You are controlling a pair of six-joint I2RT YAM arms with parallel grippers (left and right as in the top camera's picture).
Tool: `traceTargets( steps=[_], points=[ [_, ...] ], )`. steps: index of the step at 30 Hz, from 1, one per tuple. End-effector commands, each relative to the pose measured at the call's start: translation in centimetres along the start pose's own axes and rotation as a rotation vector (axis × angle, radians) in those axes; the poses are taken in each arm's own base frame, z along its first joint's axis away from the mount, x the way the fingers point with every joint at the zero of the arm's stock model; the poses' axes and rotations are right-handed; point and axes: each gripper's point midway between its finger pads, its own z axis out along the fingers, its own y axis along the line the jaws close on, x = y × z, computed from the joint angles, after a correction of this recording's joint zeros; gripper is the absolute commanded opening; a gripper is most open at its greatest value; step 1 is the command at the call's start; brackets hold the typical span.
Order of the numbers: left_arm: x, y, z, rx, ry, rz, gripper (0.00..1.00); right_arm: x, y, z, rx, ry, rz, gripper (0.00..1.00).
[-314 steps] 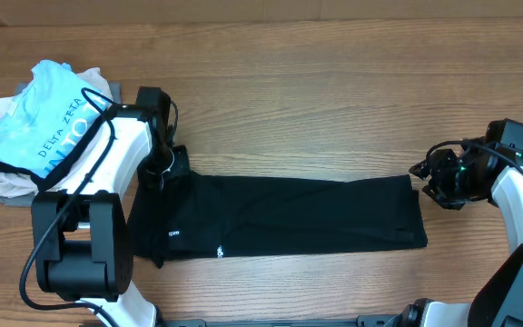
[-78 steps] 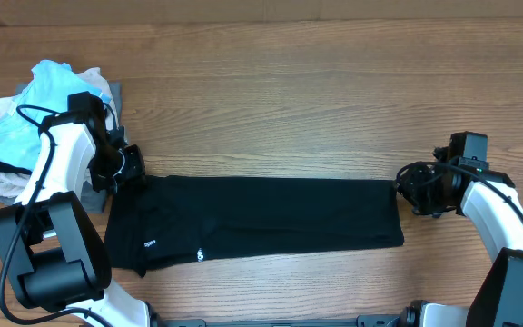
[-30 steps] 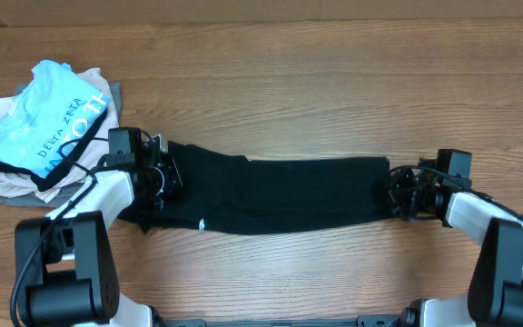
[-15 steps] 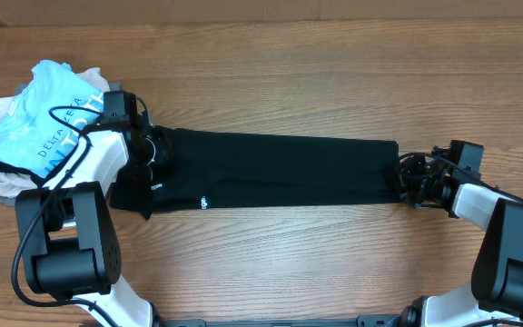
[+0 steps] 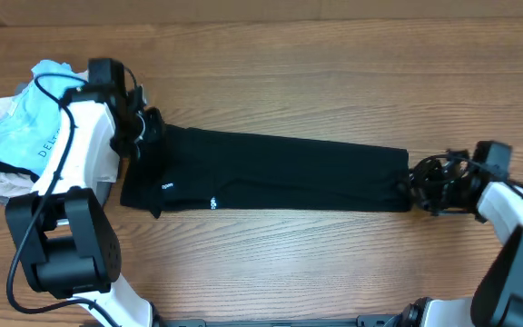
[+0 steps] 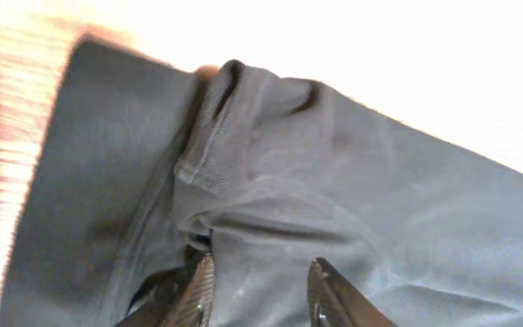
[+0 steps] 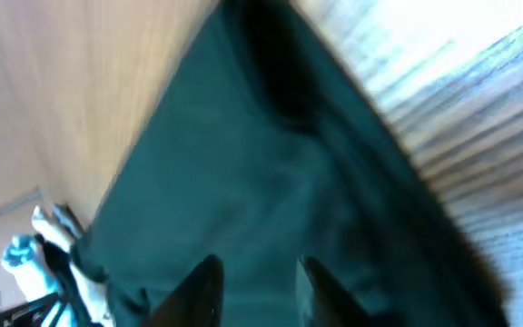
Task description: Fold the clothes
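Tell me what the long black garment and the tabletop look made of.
Long black folded shirt: looks like soft matte knit, maybe cotton or a blend; it drapes, wrinkles, and shows a stitched hem in the left wrist view. Brown tabletop: wood or wood-look laminate, low sheen; grain lines run along it, but I cannot tell which.

Table (image 5: 334,82) open beyond clothes (image 5: 280,173); garment pile (image 5: 12,136) (left) obstructs.
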Motion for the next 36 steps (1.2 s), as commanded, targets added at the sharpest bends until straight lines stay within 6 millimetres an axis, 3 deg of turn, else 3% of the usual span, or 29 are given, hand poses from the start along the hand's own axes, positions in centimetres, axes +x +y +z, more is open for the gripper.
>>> traceTargets(
  steps=[1, 4, 8, 13, 17, 21, 24, 29, 36],
  points=[
    [-1.5, -1.3, -2.3, 0.030, -0.032, 0.094, 0.42, -1.8, 3.7, -3.1, -0.044, -0.073, -0.202, 0.41],
    [-2.1, -2.1, -4.8, 0.029, -0.043, 0.142, 0.48, -2.2, 4.4, -4.2, -0.014, -0.076, -0.253, 0.58],
    [-3.1, -3.3, -8.9, 0.031, -0.087, 0.167, 0.59, -3.1, 3.0, -5.1, 0.087, -0.105, -0.250, 0.74],
    [-4.3, -4.3, -12.2, 0.030, -0.156, 0.198, 0.78, -4.0, 0.2, -4.9, 0.143, -0.091, -0.213, 0.82],
    [-4.3, -4.4, -12.5, 0.031, -0.160, 0.212, 0.86, -4.7, -3.1, -4.0, 0.155, -0.033, -0.212, 0.85],
    [-4.1, -4.3, -12.4, 0.026, -0.152, 0.221, 1.00, -4.0, -3.9, -2.5, 0.072, 0.070, -0.244, 0.85],
    [-4.1, -4.3, -12.4, 0.025, -0.152, 0.221, 1.00, -3.0, -4.9, -1.2, 0.079, 0.138, -0.224, 0.82],
    [-4.1, -4.3, -12.4, 0.025, -0.153, 0.221, 1.00, -1.2, -4.5, 0.8, 0.092, 0.227, -0.280, 0.76],
    [-4.1, -4.3, -12.4, 0.025, -0.153, 0.220, 1.00, -1.1, -5.3, 2.4, 0.160, 0.251, -0.297, 0.70]
  ],
)
